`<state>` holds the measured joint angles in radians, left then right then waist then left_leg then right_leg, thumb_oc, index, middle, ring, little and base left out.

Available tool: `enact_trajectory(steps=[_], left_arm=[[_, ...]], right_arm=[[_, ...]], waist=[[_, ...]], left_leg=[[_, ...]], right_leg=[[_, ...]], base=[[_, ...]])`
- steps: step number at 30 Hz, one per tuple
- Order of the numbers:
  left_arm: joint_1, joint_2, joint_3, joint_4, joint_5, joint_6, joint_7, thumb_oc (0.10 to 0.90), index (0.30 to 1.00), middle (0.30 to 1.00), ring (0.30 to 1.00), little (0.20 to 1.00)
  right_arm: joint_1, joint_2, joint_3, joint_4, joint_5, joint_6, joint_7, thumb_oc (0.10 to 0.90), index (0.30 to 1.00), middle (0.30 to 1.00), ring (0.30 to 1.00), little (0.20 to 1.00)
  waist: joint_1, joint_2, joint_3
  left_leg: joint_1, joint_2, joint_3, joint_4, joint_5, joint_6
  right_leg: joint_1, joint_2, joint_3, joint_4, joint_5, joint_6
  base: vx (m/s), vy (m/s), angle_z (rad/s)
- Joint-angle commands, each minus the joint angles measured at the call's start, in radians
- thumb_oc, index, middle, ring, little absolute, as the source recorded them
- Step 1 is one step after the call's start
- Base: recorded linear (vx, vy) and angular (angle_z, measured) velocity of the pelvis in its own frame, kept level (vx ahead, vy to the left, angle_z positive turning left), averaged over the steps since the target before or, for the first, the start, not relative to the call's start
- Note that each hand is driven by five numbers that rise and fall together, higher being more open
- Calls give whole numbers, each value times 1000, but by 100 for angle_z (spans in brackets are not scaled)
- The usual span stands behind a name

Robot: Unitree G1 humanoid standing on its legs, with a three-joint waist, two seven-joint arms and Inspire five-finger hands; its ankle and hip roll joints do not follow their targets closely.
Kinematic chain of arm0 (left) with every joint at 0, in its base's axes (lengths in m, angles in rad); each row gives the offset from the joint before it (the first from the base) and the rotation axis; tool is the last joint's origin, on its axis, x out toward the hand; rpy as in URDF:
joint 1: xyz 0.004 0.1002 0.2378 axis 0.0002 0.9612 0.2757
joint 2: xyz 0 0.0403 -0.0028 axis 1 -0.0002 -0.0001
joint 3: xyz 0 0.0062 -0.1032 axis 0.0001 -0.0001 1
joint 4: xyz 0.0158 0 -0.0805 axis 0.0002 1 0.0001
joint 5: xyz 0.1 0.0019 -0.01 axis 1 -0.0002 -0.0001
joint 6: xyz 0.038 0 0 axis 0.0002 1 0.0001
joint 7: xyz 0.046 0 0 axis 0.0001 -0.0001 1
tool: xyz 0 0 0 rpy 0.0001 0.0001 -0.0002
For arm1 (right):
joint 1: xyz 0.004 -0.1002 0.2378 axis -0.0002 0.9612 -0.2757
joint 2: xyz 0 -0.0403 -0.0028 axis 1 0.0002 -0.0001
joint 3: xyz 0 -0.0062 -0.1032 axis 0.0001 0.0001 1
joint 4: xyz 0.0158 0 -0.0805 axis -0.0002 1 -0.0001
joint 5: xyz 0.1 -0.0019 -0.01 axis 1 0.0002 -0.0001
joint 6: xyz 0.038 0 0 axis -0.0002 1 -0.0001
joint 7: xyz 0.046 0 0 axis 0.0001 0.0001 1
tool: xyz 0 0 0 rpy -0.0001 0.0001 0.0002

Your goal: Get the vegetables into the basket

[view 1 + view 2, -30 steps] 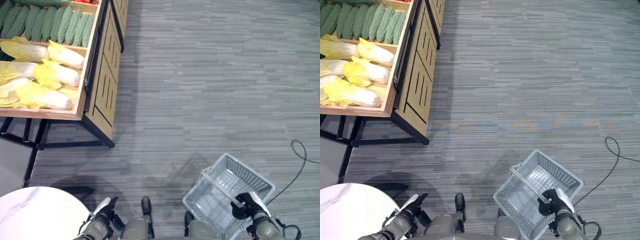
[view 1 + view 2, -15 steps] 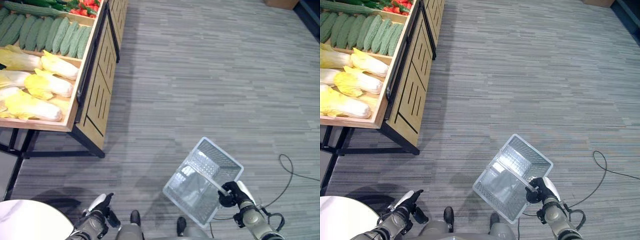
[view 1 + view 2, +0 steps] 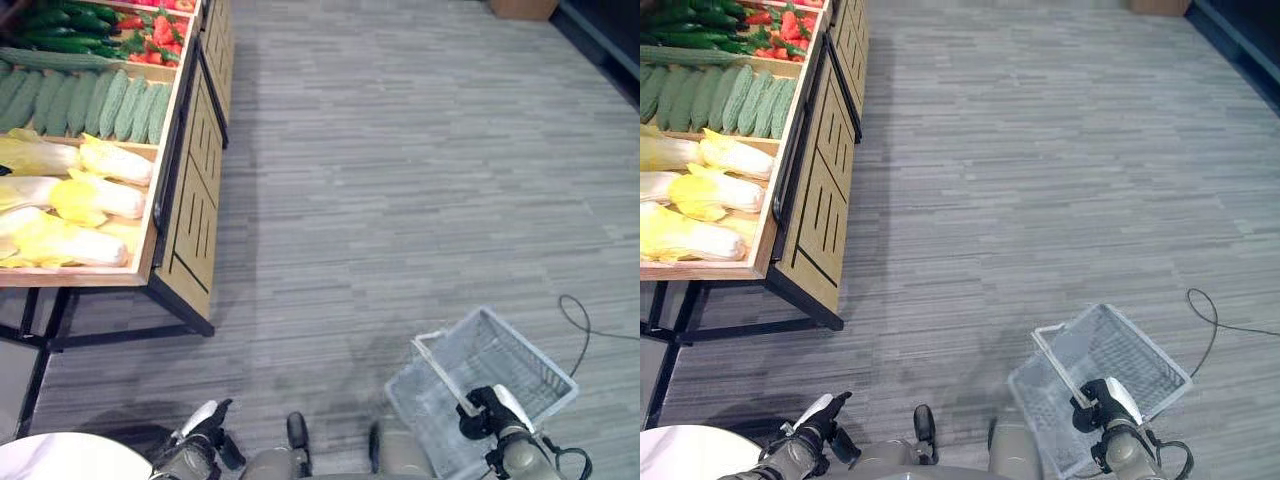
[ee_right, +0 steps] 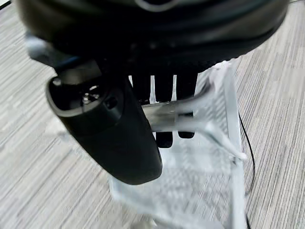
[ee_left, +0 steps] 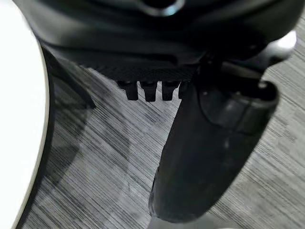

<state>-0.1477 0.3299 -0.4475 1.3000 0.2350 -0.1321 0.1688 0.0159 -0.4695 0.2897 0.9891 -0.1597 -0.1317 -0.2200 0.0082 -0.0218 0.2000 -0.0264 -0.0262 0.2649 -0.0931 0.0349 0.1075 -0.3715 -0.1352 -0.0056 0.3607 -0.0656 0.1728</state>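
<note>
At the near right, the right hand is curled round the handle of the pale mesh basket, which hangs above the grey floor with nothing visible inside. At the near left, the left hand hangs empty beside a white round table, fingers spread open. Farther left, a wooden display stand holds cabbages, green gourds, cucumbers and red peppers.
</note>
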Motion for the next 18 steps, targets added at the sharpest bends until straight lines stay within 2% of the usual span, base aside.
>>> enact_trajectory(steps=[1, 3, 5, 6, 11, 13, 15, 16, 18], left_arm=[[-37, 0, 41, -2, 15, -6, 20, 900, 1000, 1000, 1000, 1000], [-35, -5, 50, 5, 25, -4, 17, 900, 1000, 1000, 1000, 1000], [-19, -12, 58, 13, 30, 1, 16, 900, 1000, 1000, 1000, 1000], [-12, -28, 56, 14, 28, 9, 12, 900, 1000, 1000, 1000, 1000], [-12, -40, 50, 15, 30, 18, 17, 900, 1000, 1000, 1000, 1000], [-27, -48, 43, 3, 26, 28, 22, 900, 1000, 1000, 1000, 1000], [-41, -48, 38, -5, 22, 32, 26, 900, 1000, 1000, 1000, 1000], [-46, -45, 43, -10, 10, 37, 33, 900, 1000, 1000, 1000, 1000], [-55, -44, 29, -15, 8, 40, 38, 900, 1000, 1000, 1000, 1000]], right_arm=[[-59, -82, -33, -103, -5, -62, -50, 400, 300, 300, 300, 300], [-29, -96, -44, -141, -13, -59, -46, 400, 300, 300, 300, 300], [3, -98, -55, -141, -8, -58, -39, 400, 300, 300, 300, 300], [45, -132, -77, -197, 2, -56, -22, 400, 300, 300, 300, 300], [71, -147, -95, -205, 11, -58, -22, 400, 300, 300, 300, 300], [84, -168, -106, -205, 20, -55, -22, 400, 300, 300, 300, 300], [87, -176, -106, -197, 20, -52, -26, 400, 300, 300, 300, 300], [99, -182, -110, -201, 21, -46, -28, 400, 300, 300, 300, 300], [114, -176, -128, -189, 37, -40, -40, 400, 300, 300, 300, 300]], waist=[[-24, -4, 48], [-46, -7, 49], [-45, -8, 28], [-42, 13, 0], [-43, 26, -10], [-42, 32, -4], [-40, 23, 8], [-34, 15, 19], [-34, 14, 35]], left_leg=[[111, 27, -51, 20, -53, -118], [152, 19, -76, 18, -75, -128], [176, 16, -97, 23, -93, -131], [183, 62, -125, 73, -77, -168], [180, 89, -143, 115, -51, -193], [129, 102, -169, 245, 25, -234], [73, 103, -182, 342, 55, -248], [33, 101, -189, 417, 89, -253], [-26, 137, -143, 372, 97, -238]], right_leg=[[52, 24, 44, -208, 230, 26], [19, 34, 62, -268, 272, 36], [58, 34, 45, -270, 268, 25], [86, 72, -2, -230, 218, -20], [104, 89, -29, -207, 179, -40], [133, 99, -45, -202, 145, -74], [151, 94, -53, -209, 131, -91], [172, 90, -59, -212, 114, -107], [203, 66, -78, -217, 90, -107]], base=[[355, -143, 46], [321, -156, 63], [356, -319, 105], [365, -378, 75], [191, -212, 36], [189, -289, 38], [112, -242, 23], [145, -217, 1], [175, -87, 28]])
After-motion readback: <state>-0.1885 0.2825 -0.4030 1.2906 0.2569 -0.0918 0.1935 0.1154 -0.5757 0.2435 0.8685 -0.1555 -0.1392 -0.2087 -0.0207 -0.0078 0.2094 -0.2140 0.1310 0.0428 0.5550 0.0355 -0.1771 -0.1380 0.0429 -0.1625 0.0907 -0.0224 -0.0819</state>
